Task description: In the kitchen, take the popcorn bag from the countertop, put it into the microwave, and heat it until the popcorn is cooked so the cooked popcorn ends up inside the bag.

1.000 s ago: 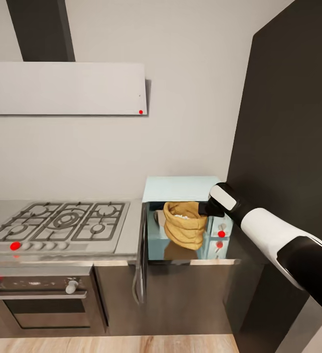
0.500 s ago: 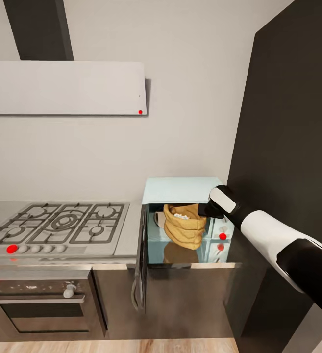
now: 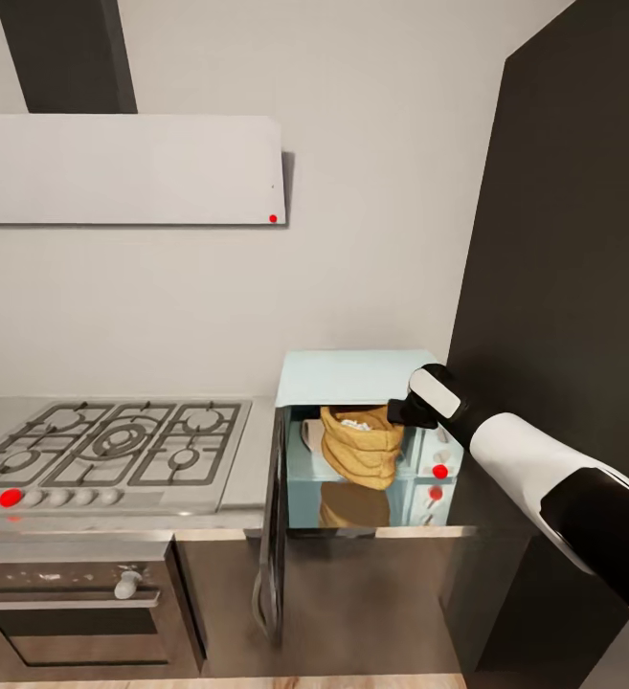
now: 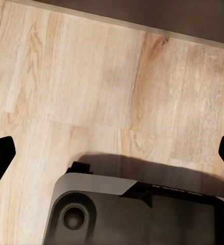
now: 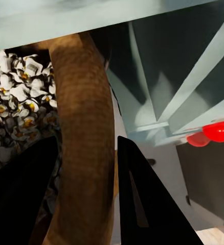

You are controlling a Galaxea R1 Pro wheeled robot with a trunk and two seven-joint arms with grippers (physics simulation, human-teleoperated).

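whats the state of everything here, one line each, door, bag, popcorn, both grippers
microwave: door swung open to its left, cavity exposed
popcorn bag: upright inside the microwave, top open
popcorn: white and popped, inside the bag
right gripper: fingers astride the bag's rolled rim, shut on it
left gripper: open, holding nothing, over wood floor

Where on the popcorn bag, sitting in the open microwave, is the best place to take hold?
Grip the rolled rim of the popcorn bag on the side facing the control panel, coming from the microwave's open front. The bag stands upright and the thick rim fits between two fingers; the right tool already straddles it there.
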